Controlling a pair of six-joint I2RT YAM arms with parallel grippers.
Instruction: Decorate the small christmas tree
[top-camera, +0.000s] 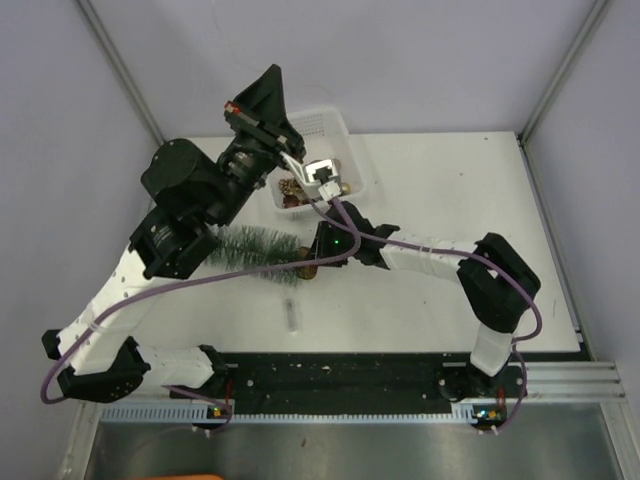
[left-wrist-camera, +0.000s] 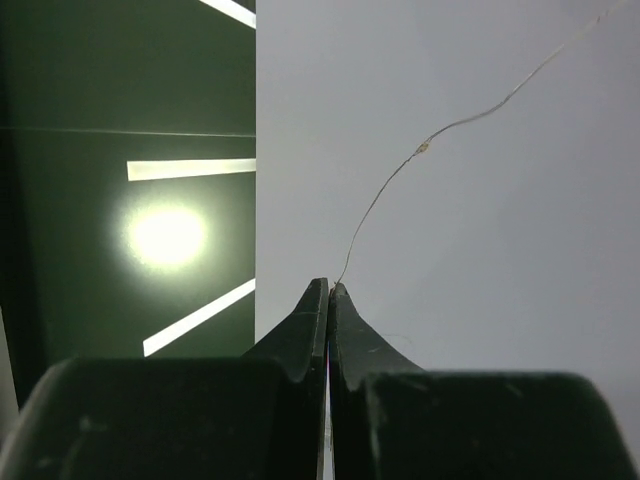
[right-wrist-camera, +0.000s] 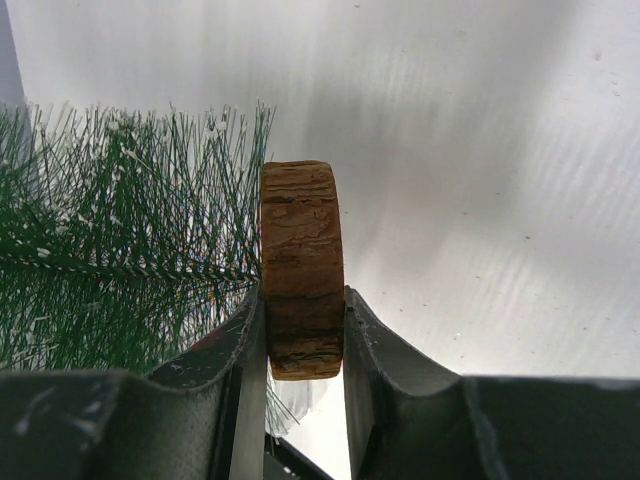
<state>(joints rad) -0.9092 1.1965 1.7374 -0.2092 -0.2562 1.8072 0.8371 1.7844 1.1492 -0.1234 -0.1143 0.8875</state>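
The small christmas tree (top-camera: 255, 245) lies on its side on the desk (top-camera: 450, 200), with its wooden base (right-wrist-camera: 300, 230) clamped in the right hand (right-wrist-camera: 302, 298). The left hand (left-wrist-camera: 328, 290), held high near the bin (top-camera: 335, 125), is pinched closed on a thin thread (left-wrist-camera: 400, 175). I would steady the tree first, then lower the thread slowly onto a branch

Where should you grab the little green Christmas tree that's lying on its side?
By its round brown wooden disc base, not the soft green bristles. The small dark green bottle-brush Christmas tree lies on its side, so the disc stands on edge: come from the base end and pinch its two flat faces, as the right tool does.
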